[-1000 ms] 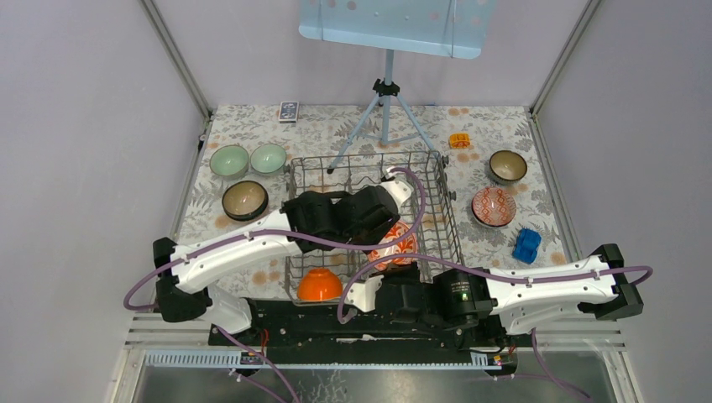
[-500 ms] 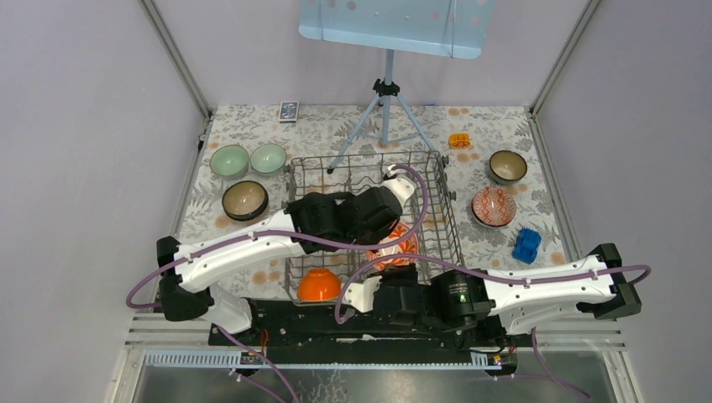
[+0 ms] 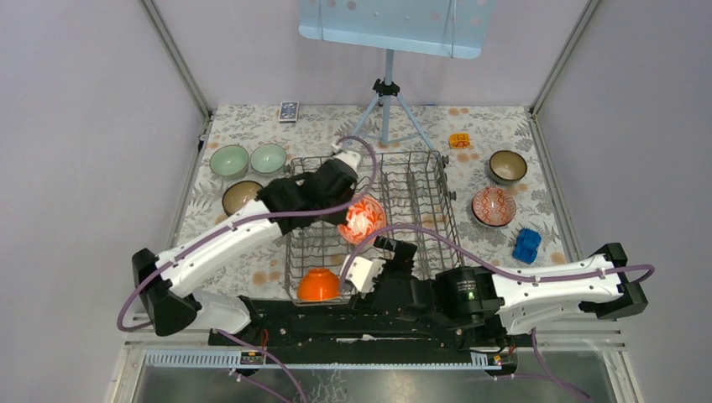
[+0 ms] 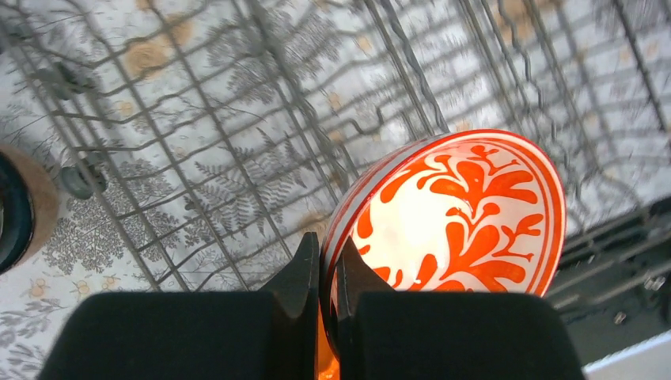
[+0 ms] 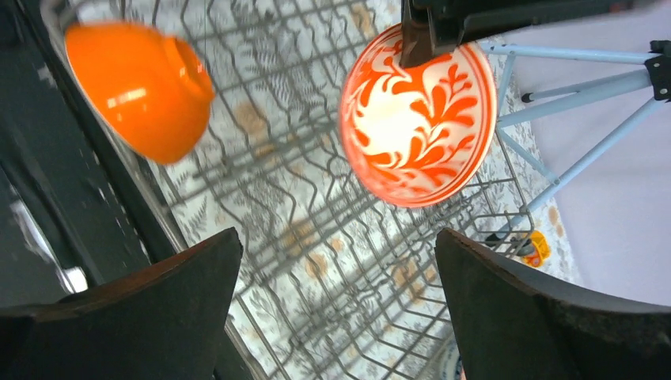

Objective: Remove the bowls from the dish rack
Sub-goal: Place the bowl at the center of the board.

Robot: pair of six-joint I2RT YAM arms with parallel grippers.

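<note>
Left fingers [image 4: 305, 273]: nearly together, clamped on the rim of a red-and-white patterned ceramic bowl [image 4: 451, 214], one finger inside the wall and one outside.
Bowl: glossy, white inside with orange-red leaf scrolls and an orange-red band at the rim. It is held on edge, with its inside facing the right wrist camera [image 5: 415, 119].
Position: over the left-middle of the grey wire dish rack [image 3: 440, 186], as the top view shows [image 3: 363, 218]. Whether it clears the tines cannot be told.
Right fingers [image 5: 182, 293]: spread wide and holding nothing, at the rack's near edge, pointed toward the held bowl.
Solid orange bowl [image 3: 319, 285]: in the rack's near-left corner, lying tilted on the wires [image 5: 134, 87].
On the floral table [image 3: 504, 126], left of the rack: two pale green bowls [image 3: 228, 159] and a dark brown bowl with tan inside [image 3: 238, 196].
Right of the rack: another brown bowl [image 3: 507, 165] and a red-patterned bowl [image 3: 493, 206].

Hard to make out:
- The held bowl's lower rim is hidden behind the left fingers in the left wrist view.
- The left arm covers part of the dark brown bowl.
- The rack wires are blurred in both wrist views.
- The bases of the right fingers are cut off by the frame edge.
</note>
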